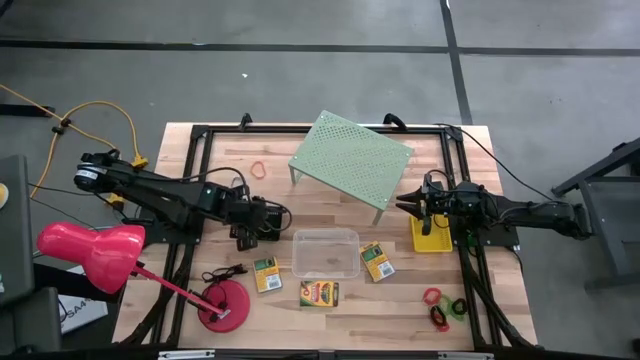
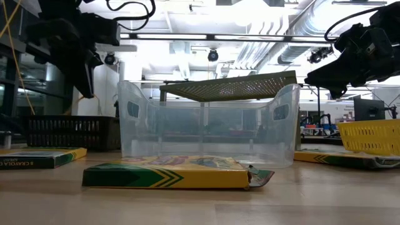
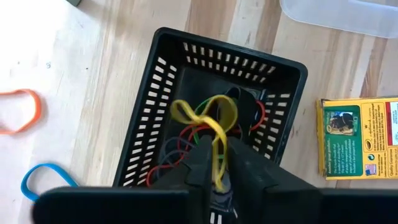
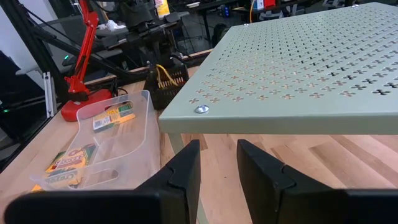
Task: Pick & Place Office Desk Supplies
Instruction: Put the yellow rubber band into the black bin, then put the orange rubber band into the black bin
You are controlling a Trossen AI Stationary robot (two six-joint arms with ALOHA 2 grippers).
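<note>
2 dark arms work over the wooden counter (image 1: 470,300). Above the small black mesh tray (image 3: 168,93), the left tool (image 3: 214,163) has its fingers pressed nearly together on a thin yellow rubber band (image 3: 208,115), whose loops hang down into the tray, where red, green and blue bands already lie tangled. The pinch looks as if it may be loosening, though the view is too close to be sure. An orange band (image 3: 18,111) and a blue band (image 3: 43,180) lie loose on the counter just beside the tray.

The right tool (image 4: 217,163) hovers with its fingers slightly apart, holding nothing, near the pale green perforated shelf (image 4: 298,68) and over the yellow plastic basket (image 1: 432,238).

These bands are light, limp and stretchy; they will likely snag on a finger or cling on release. Pinching a single strand where it arches off the counter seems the best hold.
</note>
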